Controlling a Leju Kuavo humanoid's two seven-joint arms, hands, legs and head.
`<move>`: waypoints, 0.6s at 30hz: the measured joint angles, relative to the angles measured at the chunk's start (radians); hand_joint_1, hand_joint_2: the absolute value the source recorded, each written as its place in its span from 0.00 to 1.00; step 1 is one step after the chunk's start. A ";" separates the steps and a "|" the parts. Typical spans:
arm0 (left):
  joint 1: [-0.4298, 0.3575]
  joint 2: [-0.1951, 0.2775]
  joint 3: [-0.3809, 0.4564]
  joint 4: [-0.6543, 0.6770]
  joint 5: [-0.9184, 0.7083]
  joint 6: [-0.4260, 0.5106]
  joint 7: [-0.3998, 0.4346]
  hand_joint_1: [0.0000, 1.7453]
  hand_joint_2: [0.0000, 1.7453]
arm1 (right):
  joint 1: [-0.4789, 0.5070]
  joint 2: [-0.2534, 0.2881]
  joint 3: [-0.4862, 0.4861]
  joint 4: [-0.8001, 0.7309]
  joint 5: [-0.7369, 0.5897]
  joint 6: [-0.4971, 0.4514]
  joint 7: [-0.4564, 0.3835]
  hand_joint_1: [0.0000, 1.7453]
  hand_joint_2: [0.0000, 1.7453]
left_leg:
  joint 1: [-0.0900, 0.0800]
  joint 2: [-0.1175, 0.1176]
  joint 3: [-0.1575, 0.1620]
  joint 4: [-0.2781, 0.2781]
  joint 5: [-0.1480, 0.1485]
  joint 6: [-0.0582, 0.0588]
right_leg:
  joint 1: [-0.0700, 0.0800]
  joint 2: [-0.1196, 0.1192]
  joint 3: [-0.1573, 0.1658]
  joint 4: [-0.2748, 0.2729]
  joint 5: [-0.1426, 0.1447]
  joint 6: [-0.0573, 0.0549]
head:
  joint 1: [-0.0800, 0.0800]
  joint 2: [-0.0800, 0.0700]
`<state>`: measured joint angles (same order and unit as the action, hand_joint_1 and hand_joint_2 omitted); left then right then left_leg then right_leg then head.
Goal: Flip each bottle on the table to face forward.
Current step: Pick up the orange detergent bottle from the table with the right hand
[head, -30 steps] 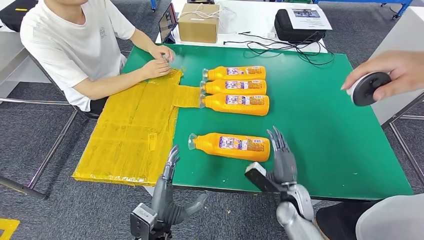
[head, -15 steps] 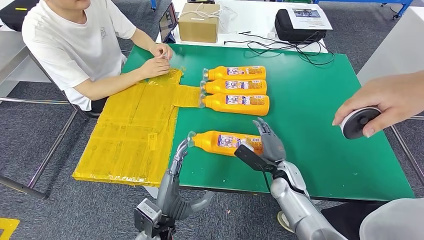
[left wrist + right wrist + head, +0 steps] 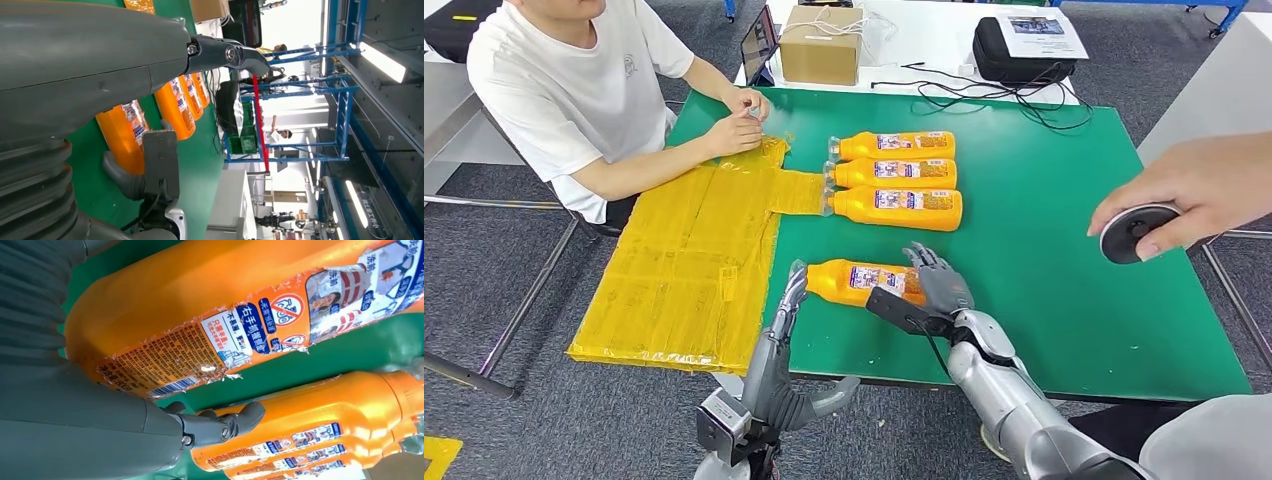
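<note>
One bottle [image 3: 861, 281] under right hand [image 3: 941, 283]

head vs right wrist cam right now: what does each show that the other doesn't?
Head view alone: the yellow sheet, a seated person's hands at the sheet's far end, another person's hand holding a round black disc, the cardboard box, and the left hand by the near bottle's cap end.

Right wrist view alone: the torn back label on the near orange bottle, with its small print and barcode.

Both: the near bottle, the row of three bottles behind it, and the right hand at the near bottle's base.
</note>
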<state>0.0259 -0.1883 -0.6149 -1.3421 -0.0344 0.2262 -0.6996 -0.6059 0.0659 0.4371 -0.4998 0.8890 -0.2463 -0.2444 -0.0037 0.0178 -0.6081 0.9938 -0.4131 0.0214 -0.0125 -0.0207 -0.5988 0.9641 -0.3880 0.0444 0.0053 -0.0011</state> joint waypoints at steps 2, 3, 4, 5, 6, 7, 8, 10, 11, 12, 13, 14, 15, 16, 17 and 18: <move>0.000 0.000 0.000 0.000 -0.002 -0.002 0.000 0.00 1.00 | -0.010 0.000 0.011 0.011 0.015 0.016 0.019 0.00 1.00 | 0.000 0.000 0.000 0.000 0.000 0.000 | 0.000 0.000 0.000 0.000 0.000 0.000 | 0.000 0.000; 0.000 -0.001 0.000 0.000 -0.004 -0.004 0.000 0.00 1.00 | -0.016 0.000 0.019 0.016 0.026 0.029 0.037 0.00 1.00 | 0.000 0.000 0.000 0.000 0.000 0.000 | 0.000 0.000 0.000 0.000 0.000 0.000 | 0.000 0.000; 0.000 -0.001 0.001 0.000 -0.006 -0.004 0.000 0.00 1.00 | -0.023 0.000 0.027 0.021 0.036 0.044 0.058 0.00 1.00 | 0.000 0.000 0.001 0.000 0.000 0.000 | 0.000 0.000 0.000 0.000 0.000 0.000 | 0.000 0.000; 0.000 -0.001 0.001 -0.001 -0.007 -0.004 0.000 0.00 1.00 | -0.031 0.000 0.035 0.027 0.045 0.058 0.081 0.00 1.00 | 0.000 0.000 0.001 0.000 0.000 0.000 | 0.000 0.000 0.000 0.000 0.000 0.000 | 0.000 0.000; 0.000 -0.002 0.002 -0.001 -0.007 -0.006 0.000 0.00 1.00 | -0.040 0.000 0.041 0.032 0.048 0.071 0.100 0.00 1.00 | 0.000 0.000 0.001 0.000 0.000 0.000 | 0.000 0.000 0.000 0.000 0.000 0.000 | 0.000 0.000; 0.000 -0.002 0.003 0.000 -0.004 -0.010 0.000 0.00 1.00 | -0.047 0.000 0.045 0.037 0.044 0.082 0.114 0.00 1.00 | 0.000 0.000 0.001 0.000 0.000 0.000 | 0.000 0.000 0.001 0.000 0.000 0.000 | 0.000 0.000; 0.000 -0.003 0.004 0.000 -0.001 -0.015 0.000 0.00 1.00 | -0.052 0.000 0.046 0.040 0.039 0.091 0.121 0.00 1.00 | 0.000 0.000 0.001 0.000 0.000 0.000 | 0.000 0.000 0.001 0.000 0.000 0.000 | 0.000 0.000; 0.000 -0.003 0.004 0.000 0.005 -0.022 0.000 0.00 1.00 | -0.056 0.000 0.046 0.044 0.029 0.099 0.127 0.00 1.00 | 0.000 0.000 0.001 0.000 0.000 0.000 | 0.000 0.000 0.001 0.000 0.000 0.000 | 0.000 0.000; 0.000 -0.003 0.004 0.000 0.005 -0.022 0.000 0.00 1.00 | -0.056 0.000 0.046 0.044 0.029 0.099 0.127 0.00 1.00 | 0.000 0.000 0.001 0.000 0.000 0.000 | 0.000 0.000 0.001 0.000 0.000 0.000 | 0.000 0.000; 0.000 -0.003 0.004 0.000 0.005 -0.022 0.000 0.00 1.00 | -0.056 0.000 0.046 0.044 0.029 0.099 0.127 0.00 1.00 | 0.000 0.000 0.001 0.000 0.000 0.000 | 0.000 0.000 0.001 0.000 0.000 0.000 | 0.000 0.000; 0.000 -0.003 0.004 0.000 0.005 -0.022 0.000 0.00 1.00 | -0.056 0.000 0.046 0.044 0.029 0.100 0.127 0.02 1.00 | 0.000 0.000 0.001 0.000 0.000 0.000 | 0.000 0.000 0.001 0.000 0.000 0.000 | 0.000 0.000; 0.000 -0.003 0.004 0.000 0.005 -0.023 0.000 0.00 1.00 | -0.057 0.000 0.046 0.044 0.028 0.100 0.127 0.04 1.00 | 0.000 0.000 0.001 0.000 0.000 0.000 | 0.000 0.000 0.001 0.000 0.000 0.000 | 0.000 0.000; 0.000 -0.003 0.004 0.000 0.007 -0.028 0.000 0.00 1.00 | -0.060 0.000 0.046 0.047 0.023 0.107 0.134 0.30 1.00 | 0.000 0.000 0.001 0.000 0.000 0.000 | 0.000 0.000 0.001 0.000 0.000 0.000 | 0.000 0.000; 0.000 -0.003 0.004 0.000 0.010 -0.034 0.000 0.00 1.00 | -0.063 0.000 0.046 0.050 0.018 0.117 0.142 0.54 1.00 | 0.000 0.000 0.001 0.000 0.000 0.000 | 0.000 0.000 0.001 0.000 0.000 0.000 | 0.000 0.000; 0.000 -0.003 0.004 0.000 0.012 -0.040 0.000 0.00 1.00 | -0.069 0.000 0.046 0.056 0.009 0.135 0.157 0.77 1.00 | 0.000 0.000 0.001 0.000 0.000 0.000 | 0.000 0.000 0.001 0.000 0.000 0.000 | 0.000 0.000; 0.000 -0.003 0.006 0.000 0.020 -0.051 0.008 0.00 1.00 | -0.079 0.001 0.046 0.066 -0.001 0.164 0.180 1.00 1.00 | 0.000 0.001 0.002 0.000 0.000 0.000 | 0.000 0.000 0.001 0.000 0.000 0.000 | 0.000 0.000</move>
<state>0.0261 -0.1916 -0.6093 -1.3420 -0.0144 0.1757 -0.6913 -0.6851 0.0665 0.4833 -0.4336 0.8876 -0.0819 -0.0642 -0.0037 0.0184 -0.6059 0.9938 -0.4131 0.0213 -0.0125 -0.0205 -0.5973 0.9640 -0.3879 0.0443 0.0053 -0.0011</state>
